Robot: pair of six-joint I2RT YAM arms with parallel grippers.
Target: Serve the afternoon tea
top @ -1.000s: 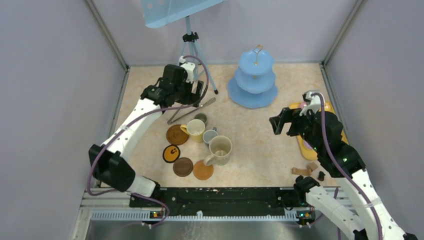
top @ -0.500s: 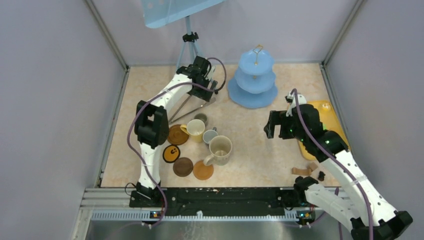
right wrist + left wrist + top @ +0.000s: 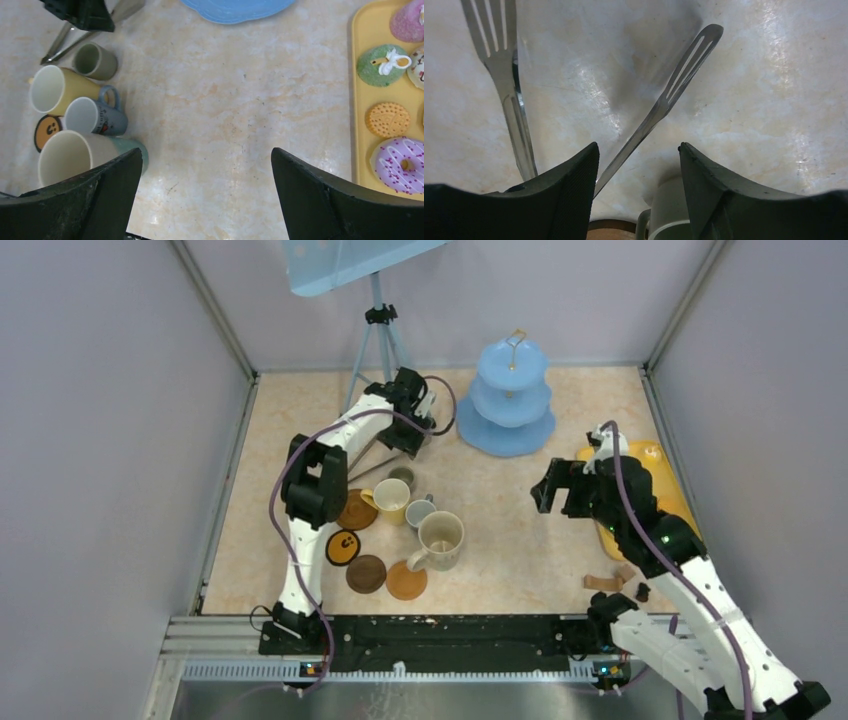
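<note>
The light-blue three-tier cake stand (image 3: 505, 400) stands at the back. Four mugs cluster left of centre: large cream (image 3: 440, 538), yellow (image 3: 390, 500), and two small grey ones (image 3: 420, 510) (image 3: 402, 477). Round brown coasters (image 3: 365, 573) lie around them. Toy cakes (image 3: 382, 65) sit on the yellow tray (image 3: 357, 100). My left gripper (image 3: 639, 150) is down over the metal tongs (image 3: 674, 85); it is open, with one tong arm between its fingers, close to the left one. My right gripper (image 3: 207, 155) hangs open over bare table between the mugs and the tray.
A tripod (image 3: 385, 340) stands at the back left, close behind the left arm. Small brown pieces (image 3: 605, 582) lie at the front right. Walls close in the table on three sides.
The left arm swung right and stretched down onto the tongs, and its jaws have narrowed. The right gripper shifted slightly and stays wide open.
</note>
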